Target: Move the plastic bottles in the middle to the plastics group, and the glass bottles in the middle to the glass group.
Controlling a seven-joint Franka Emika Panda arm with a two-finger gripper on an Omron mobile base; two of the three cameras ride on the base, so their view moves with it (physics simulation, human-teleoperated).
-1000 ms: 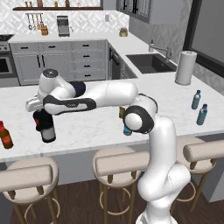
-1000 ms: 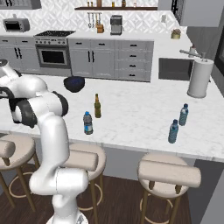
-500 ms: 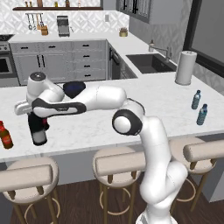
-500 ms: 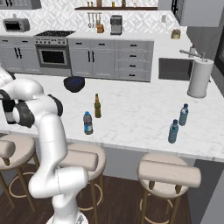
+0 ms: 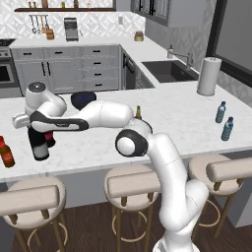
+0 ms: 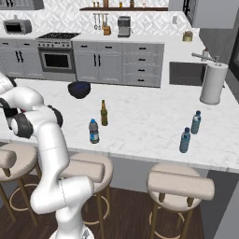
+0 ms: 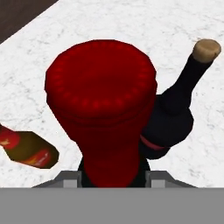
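Gripping the wine bottle (image 5: 38,145) by its red-foiled neck, the gripper (image 5: 40,132) holds it upright at the counter's (image 5: 172,110) left end. Just beside it stand the squat dark bottle (image 7: 175,113) and the orange-red bottle (image 5: 6,152).

Wine bottle (image 5: 38,147) upright beside squat bottle (image 7: 175,109)

Pincer (image 5: 40,134) apparently clamped, arm far left
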